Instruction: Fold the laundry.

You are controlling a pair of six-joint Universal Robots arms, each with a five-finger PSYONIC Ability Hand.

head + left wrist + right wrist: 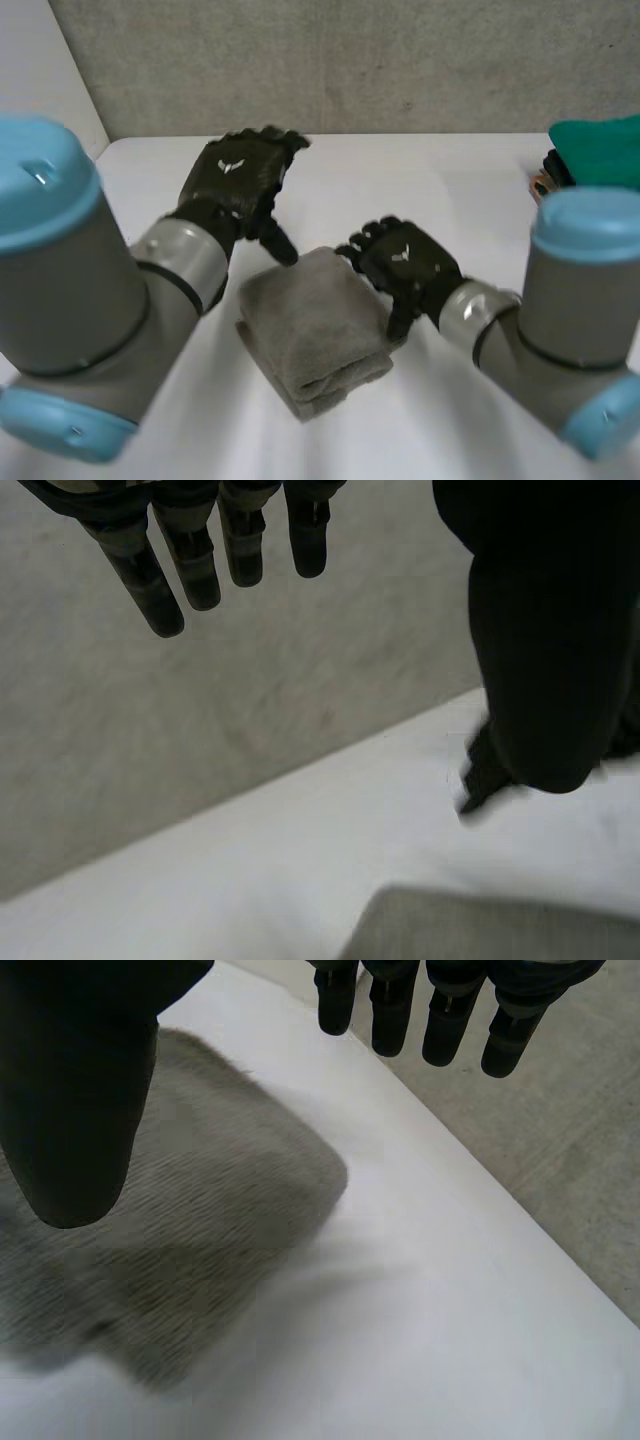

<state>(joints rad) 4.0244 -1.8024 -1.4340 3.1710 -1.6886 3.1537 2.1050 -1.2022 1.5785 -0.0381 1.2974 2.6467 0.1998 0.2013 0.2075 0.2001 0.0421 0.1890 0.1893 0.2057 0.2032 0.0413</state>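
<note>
Loose-fingered left hand (235,175) and right hand (410,262) — each white-emblemed — flank folded towel (315,335).

Light is soft and even, seemingly from overhead. The white table (430,200) comes up bright, close to washed out. The folded grey towel (315,335) throws a faint, soft-edged shade along its near edge. The left hand (238,180) and right hand (405,262) look very dark. The grey wall (400,60) is dimmer.

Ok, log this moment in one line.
folded grey towel: between hands | left hand: open, above far corner | right hand: open, at right edge | green cloth: far right
</note>
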